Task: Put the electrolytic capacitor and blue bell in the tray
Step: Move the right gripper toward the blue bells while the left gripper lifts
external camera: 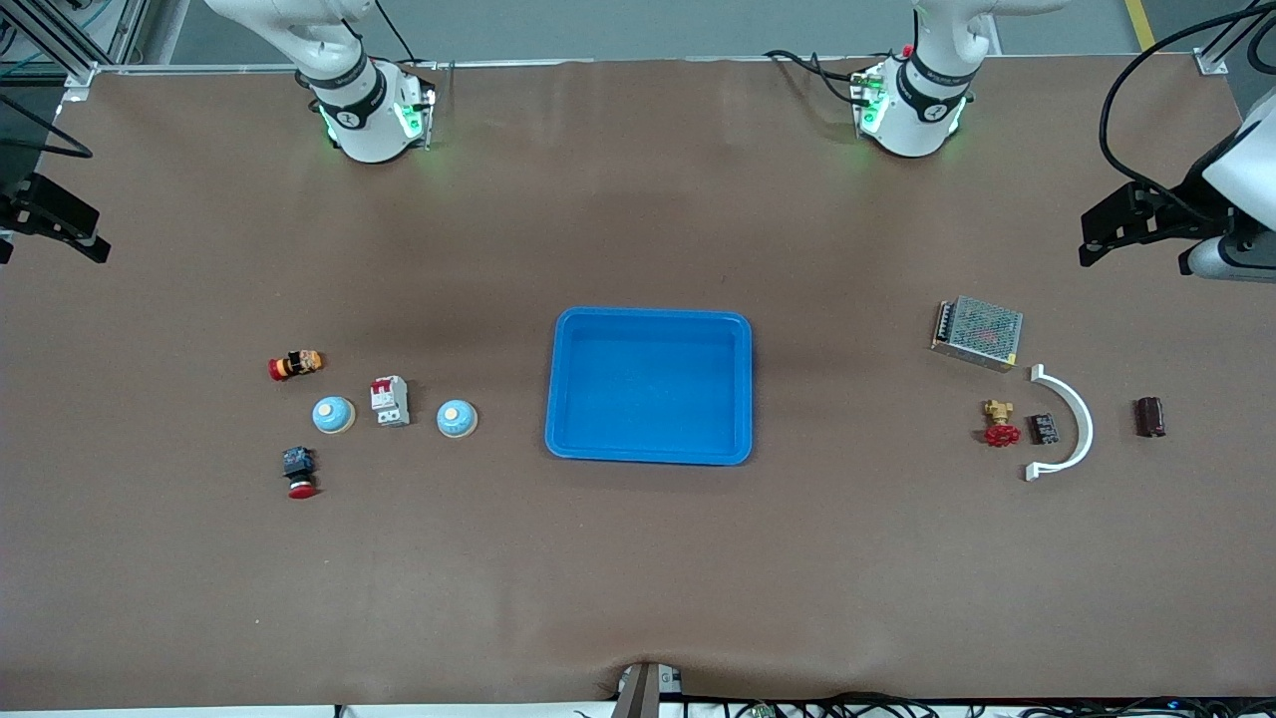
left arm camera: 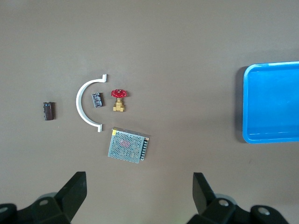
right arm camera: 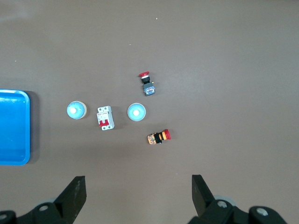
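Tray lying mid-counter, nothing sitting in it. Mesh-topped power supply resting toward left arm's end, farther from front camera than white curved bracket, red-handled valve, small black module. Electrolytic capacitor lying dark, nearest that end. Two blue bells flanking breaker toward right arm's end; two red push-buttons sitting nearby. Left pincer and right pincer both hovering high, fingers spread wide, holding nothing.
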`<state>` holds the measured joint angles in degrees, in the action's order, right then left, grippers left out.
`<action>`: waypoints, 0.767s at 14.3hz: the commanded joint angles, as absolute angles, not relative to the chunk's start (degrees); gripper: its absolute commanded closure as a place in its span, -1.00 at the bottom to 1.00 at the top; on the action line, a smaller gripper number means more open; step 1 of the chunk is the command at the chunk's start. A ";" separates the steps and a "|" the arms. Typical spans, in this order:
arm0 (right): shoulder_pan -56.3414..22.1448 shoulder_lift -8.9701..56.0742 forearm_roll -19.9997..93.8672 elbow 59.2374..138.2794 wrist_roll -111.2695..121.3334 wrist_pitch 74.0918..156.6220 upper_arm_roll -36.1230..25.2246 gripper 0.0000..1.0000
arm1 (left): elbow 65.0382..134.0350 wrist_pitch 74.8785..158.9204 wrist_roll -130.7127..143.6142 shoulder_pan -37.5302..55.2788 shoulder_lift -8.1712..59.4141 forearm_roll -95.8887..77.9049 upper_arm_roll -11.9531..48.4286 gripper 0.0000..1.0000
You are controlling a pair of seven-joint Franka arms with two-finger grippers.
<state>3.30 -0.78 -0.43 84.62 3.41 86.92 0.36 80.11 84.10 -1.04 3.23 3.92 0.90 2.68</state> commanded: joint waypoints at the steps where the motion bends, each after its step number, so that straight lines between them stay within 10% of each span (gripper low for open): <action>1: 3.51 -0.26 -1.06 83.58 3.43 86.31 0.62 -1.00 | 79.89 83.58 -0.97 3.34 3.87 2.20 2.73 -1.00; 11: -2.01 0.78 -0.44 84.20 -0.61 86.66 0.97 -1.00 | 82.53 83.76 -2.37 2.82 4.13 1.58 2.73 -1.00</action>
